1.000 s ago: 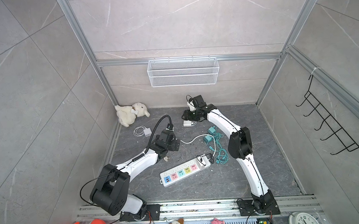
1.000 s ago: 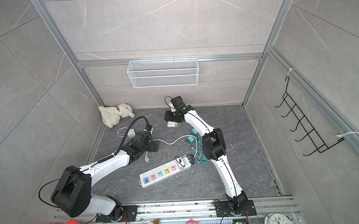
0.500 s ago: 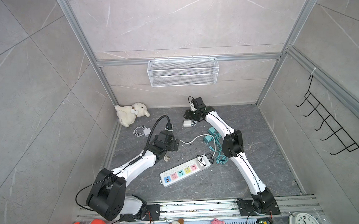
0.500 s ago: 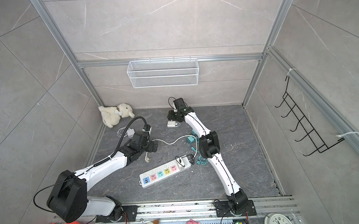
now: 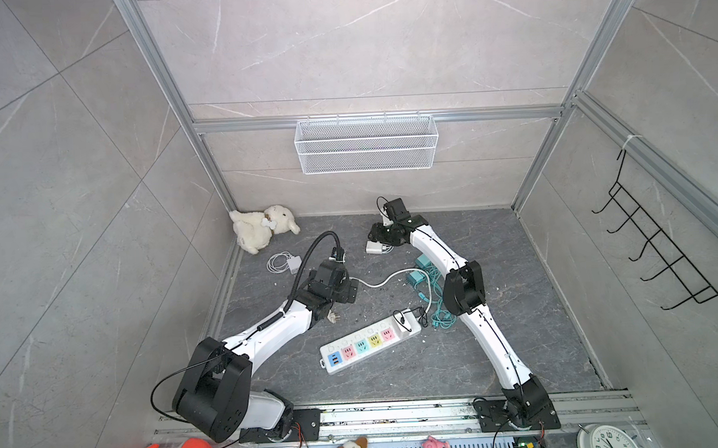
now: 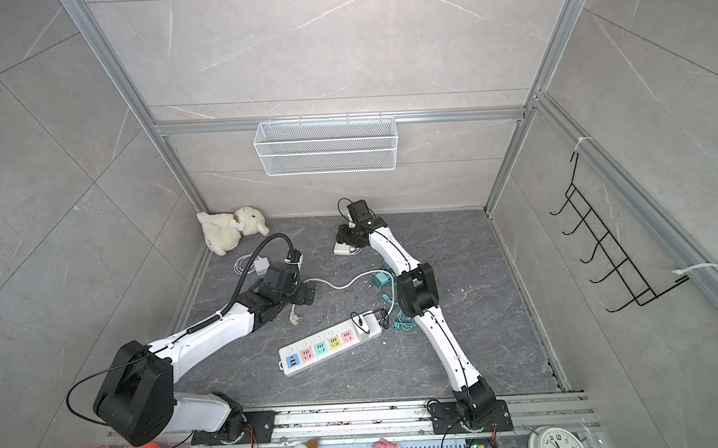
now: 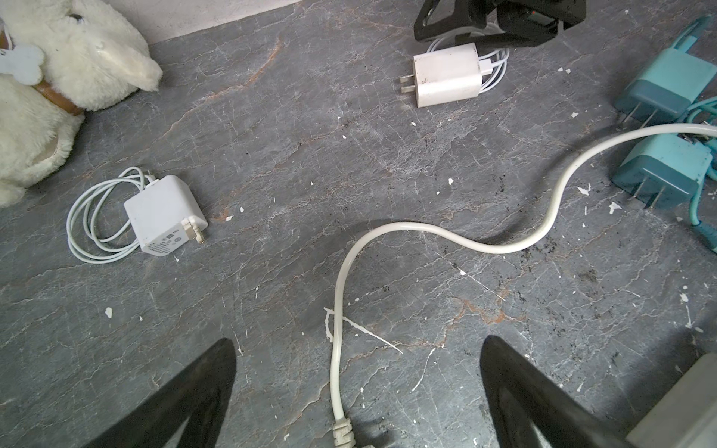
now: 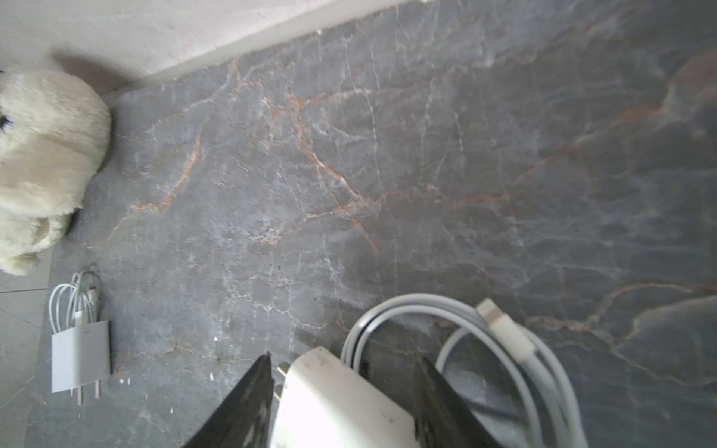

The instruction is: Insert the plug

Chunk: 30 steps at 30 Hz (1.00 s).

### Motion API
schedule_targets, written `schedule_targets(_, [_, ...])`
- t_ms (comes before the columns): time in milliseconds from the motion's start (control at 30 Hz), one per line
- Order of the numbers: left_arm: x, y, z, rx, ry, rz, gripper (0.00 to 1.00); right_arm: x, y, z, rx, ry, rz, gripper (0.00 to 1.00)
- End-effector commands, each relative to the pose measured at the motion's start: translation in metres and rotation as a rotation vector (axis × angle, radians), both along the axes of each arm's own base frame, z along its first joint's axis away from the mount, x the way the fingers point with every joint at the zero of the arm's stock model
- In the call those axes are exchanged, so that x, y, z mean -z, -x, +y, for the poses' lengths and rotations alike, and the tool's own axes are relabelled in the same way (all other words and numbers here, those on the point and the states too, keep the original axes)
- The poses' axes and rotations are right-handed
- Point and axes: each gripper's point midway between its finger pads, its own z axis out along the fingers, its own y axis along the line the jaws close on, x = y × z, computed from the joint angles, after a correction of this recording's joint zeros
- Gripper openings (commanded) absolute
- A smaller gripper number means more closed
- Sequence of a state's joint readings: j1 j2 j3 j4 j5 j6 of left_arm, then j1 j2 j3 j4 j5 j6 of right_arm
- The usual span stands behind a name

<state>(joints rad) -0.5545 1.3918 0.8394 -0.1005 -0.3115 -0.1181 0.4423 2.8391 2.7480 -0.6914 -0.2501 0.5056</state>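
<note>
Dark marbled floor [image 5: 519, 309] filled the booth, with the pastel-socket power strip [image 5: 369, 344] lying near its middle. The left gripper [image 7: 357, 343] hung released, jaws spread wide, above the strip's white cord [image 7: 446, 232]. The right gripper [image 8: 344, 357] sat low near the back wall, its fingers flanking the white charger [image 8: 341, 403]; whether they actually pinched it could not be told. That charger lay on the floor, well apart from the strip.
</note>
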Motion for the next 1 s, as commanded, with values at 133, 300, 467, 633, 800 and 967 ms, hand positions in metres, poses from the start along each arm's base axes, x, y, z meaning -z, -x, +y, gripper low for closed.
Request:
schedule_targets(133, [-0.009, -0.011, 0.000, -0.002, -0.009, -0.051, 1.00, 0.018, 0.019, 0.006, -0.077, -0.009, 0.078, 0.56])
schedule_targets(300, [-0.008, -0.014, 0.000, 0.009, -0.032, -0.059, 1.00, 0.020, 0.043, 0.014, -0.172, 0.011, 0.122, 0.55])
schedule_targets(467, [-0.001, -0.016, 0.001, 0.041, -0.075, -0.061, 1.00, 0.017, 0.077, 0.029, -0.301, 0.035, 0.160, 0.54])
schedule_targets(633, [0.004, -0.010, -0.002, 0.137, -0.121, -0.086, 1.00, 0.019, 0.115, 0.039, -0.400, 0.021, 0.239, 0.54])
schedule_targets(800, [0.003, -0.002, -0.010, 0.238, -0.125, -0.134, 1.00, 0.010, 0.149, 0.045, -0.481, -0.004, 0.272, 0.54])
schedule_targets(967, [0.009, -0.002, -0.014, 0.281, -0.141, -0.131, 1.00, -0.010, 0.155, 0.043, -0.482, -0.042, 0.247, 0.57])
